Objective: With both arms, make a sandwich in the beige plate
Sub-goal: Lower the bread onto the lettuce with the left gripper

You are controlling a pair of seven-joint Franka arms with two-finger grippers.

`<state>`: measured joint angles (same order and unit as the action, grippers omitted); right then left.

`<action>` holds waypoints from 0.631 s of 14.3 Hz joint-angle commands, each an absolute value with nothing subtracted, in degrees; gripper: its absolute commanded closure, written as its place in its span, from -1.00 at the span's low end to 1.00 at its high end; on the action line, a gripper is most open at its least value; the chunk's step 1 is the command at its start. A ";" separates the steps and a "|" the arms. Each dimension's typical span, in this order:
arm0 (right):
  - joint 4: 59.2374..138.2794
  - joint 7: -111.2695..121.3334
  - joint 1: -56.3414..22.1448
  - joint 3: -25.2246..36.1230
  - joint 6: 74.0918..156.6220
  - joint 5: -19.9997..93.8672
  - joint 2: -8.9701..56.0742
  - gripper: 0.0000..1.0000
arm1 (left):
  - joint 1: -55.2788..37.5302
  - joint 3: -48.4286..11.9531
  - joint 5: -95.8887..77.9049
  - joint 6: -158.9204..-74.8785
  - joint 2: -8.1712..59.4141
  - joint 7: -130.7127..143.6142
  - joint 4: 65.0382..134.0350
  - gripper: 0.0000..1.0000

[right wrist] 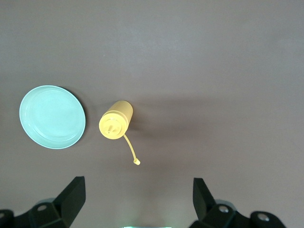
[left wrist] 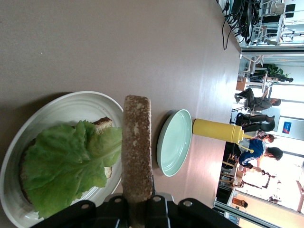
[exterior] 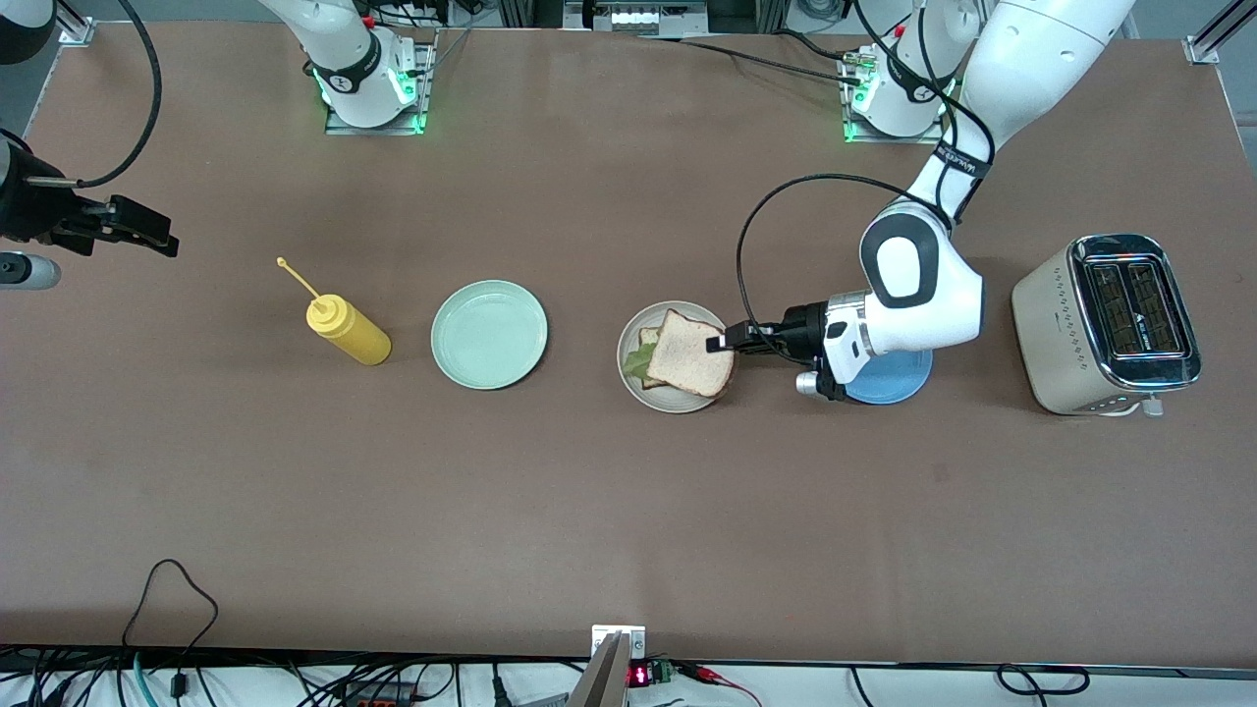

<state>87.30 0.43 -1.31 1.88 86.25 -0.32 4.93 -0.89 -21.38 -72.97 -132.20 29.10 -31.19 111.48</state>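
1. Your left tool [exterior: 715,344] is clamped narrow on the edge of a slice of light speckled bread with brown crust [exterior: 693,353], holding it just over the round pale beige plate [exterior: 676,398].
2. In the left wrist view, that held slice [left wrist: 137,147] stands edge-on between the fingers [left wrist: 159,204], above the crinkly green lettuce leaf [left wrist: 66,166], which lies on a lower slice of bread [left wrist: 102,124] in the beige plate [left wrist: 61,107].
3. The lettuce [exterior: 634,363] pokes out past the top slice toward the right arm's end of the counter [exterior: 628,511].
4. The left arm's wrist hangs over the round blue plate [exterior: 899,383], just beside the beige plate; the silver toaster [exterior: 1105,322] sits near it at the left arm's end.
5. The mint green plate [exterior: 489,334] and the yellow squeeze bottle [exterior: 349,330] stand apart toward the right arm's end, with open counter nearer the front camera.
6. Your right tool [exterior: 147,231] waits, fingers [right wrist: 71,197] spread wide, holding nothing, over the counter's edge at the right arm's end.
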 commanded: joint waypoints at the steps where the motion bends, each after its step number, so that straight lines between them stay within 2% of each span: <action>1: 87.54 0.26 -1.41 1.93 85.87 -0.09 4.48 -1.00 | -1.23 -21.18 -78.38 -132.71 30.67 -37.34 111.88 0.99; 9: 87.54 0.26 -1.49 1.85 86.04 -0.09 4.57 -1.00 | -2.20 -21.09 -82.53 -134.30 35.24 -44.99 111.71 0.98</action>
